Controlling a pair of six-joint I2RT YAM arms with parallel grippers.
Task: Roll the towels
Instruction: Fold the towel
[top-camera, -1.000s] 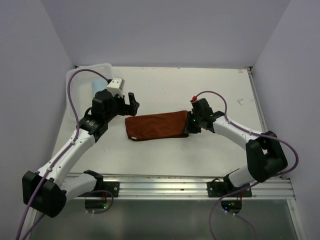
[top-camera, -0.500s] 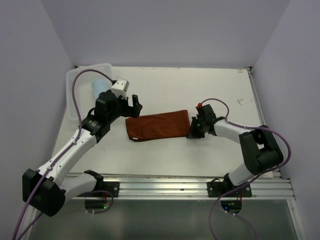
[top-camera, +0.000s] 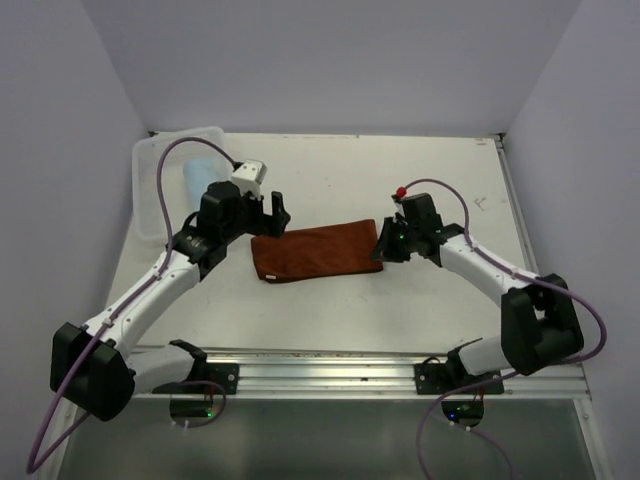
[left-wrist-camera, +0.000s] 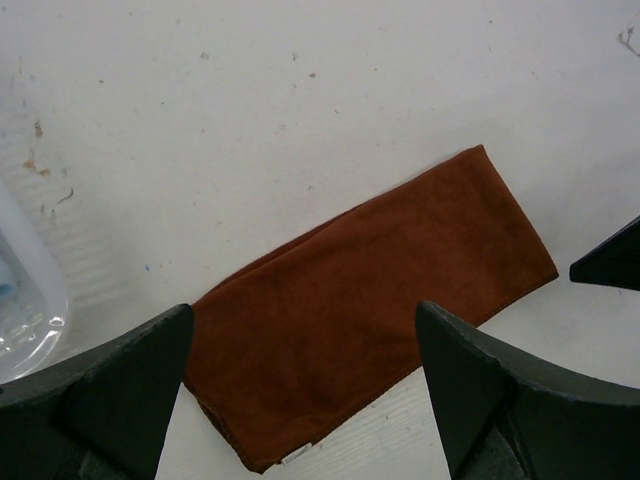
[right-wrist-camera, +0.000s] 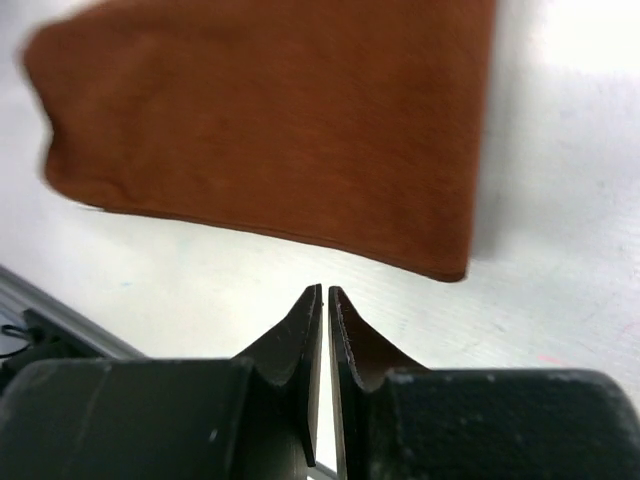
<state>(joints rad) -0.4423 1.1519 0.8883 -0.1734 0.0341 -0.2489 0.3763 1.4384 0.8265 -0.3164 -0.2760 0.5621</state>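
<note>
From above, the rust towel (top-camera: 315, 251) is seen lying flat and unrolled on the tabletop (top-camera: 330, 180). The blue towel (top-camera: 197, 172) is seen left of it, in the basket (top-camera: 150, 160).

In the left wrist view, the left end effector (left-wrist-camera: 305, 330) is spread wide over the rust towel, and nothing is held.

In the right wrist view, the right end effector (right-wrist-camera: 325, 292) is nearly closed and empty, just off the rust towel's edge.

Rolling of the rust towel is judged not yet begun.

Robot lab test cell. Scuffed white tabletop (top-camera: 330, 300) boxed in by plain pale wall panels (top-camera: 330, 60) on three sides. Aluminium extrusion rail (top-camera: 330, 365) along the near edge, with the left arm (top-camera: 150, 295) and right arm (top-camera: 480, 265) bolted to it. Purple cable (top-camera: 432, 181) loops off the arms; green status lights (top-camera: 207, 412) glow under the rail.
</note>
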